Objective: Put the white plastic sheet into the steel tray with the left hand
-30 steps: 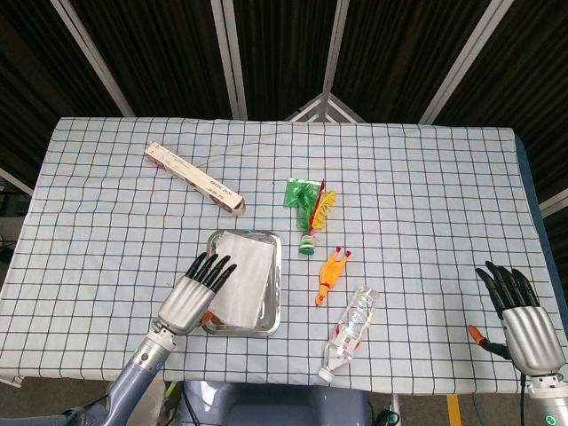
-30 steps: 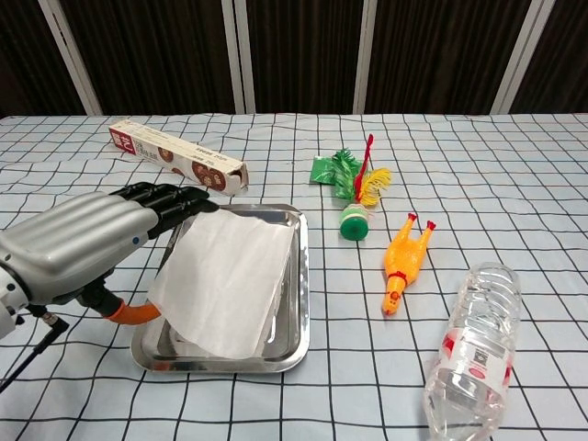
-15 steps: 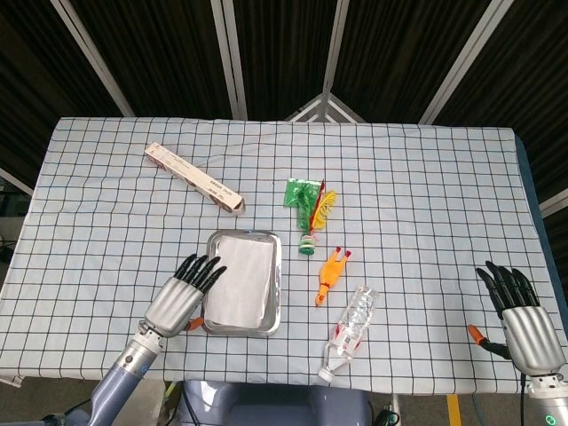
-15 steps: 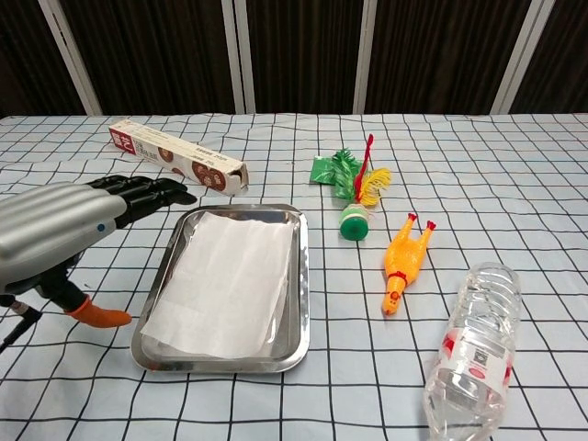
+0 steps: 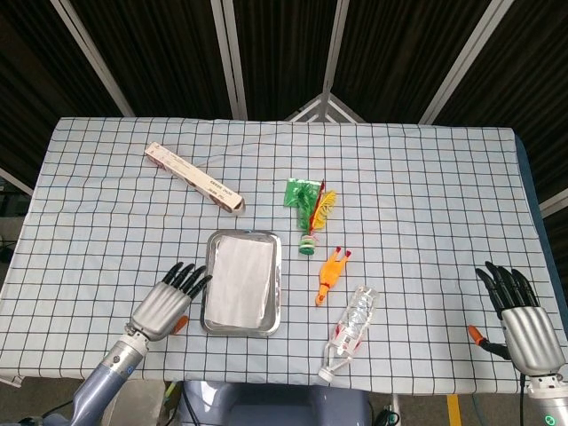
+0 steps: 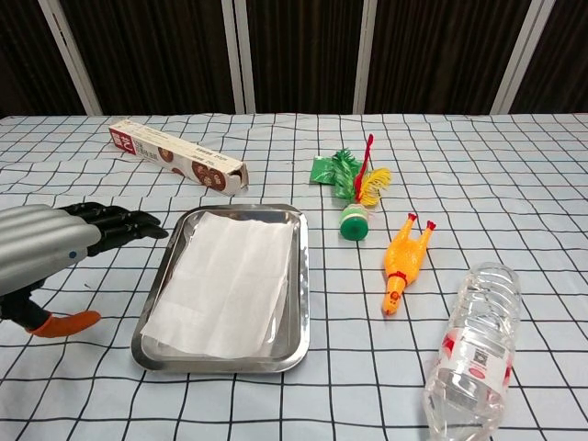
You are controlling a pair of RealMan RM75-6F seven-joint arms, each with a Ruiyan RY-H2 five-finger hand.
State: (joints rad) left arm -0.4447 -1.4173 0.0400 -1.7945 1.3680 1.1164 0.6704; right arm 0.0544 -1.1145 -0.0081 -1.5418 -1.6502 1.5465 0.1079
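The white plastic sheet (image 5: 239,281) (image 6: 225,281) lies flat inside the steel tray (image 5: 276,293) (image 6: 300,289) near the table's front edge. My left hand (image 5: 165,301) (image 6: 55,247) hovers just left of the tray, fingers stretched out and apart, holding nothing and clear of the sheet. My right hand (image 5: 518,318) is at the front right corner of the table, fingers spread and empty; the chest view does not show it.
A long brown box (image 5: 193,177) (image 6: 178,163) lies behind the tray. Right of the tray are a green feathered toy (image 5: 310,211) (image 6: 355,195), an orange rubber chicken (image 5: 331,275) (image 6: 403,260) and a clear plastic bottle (image 5: 351,333) (image 6: 470,346).
My left hand let go of the sheet, which settled flat in the tray, and the hand drew back to the left and toward the table's front. The right hand stayed still.
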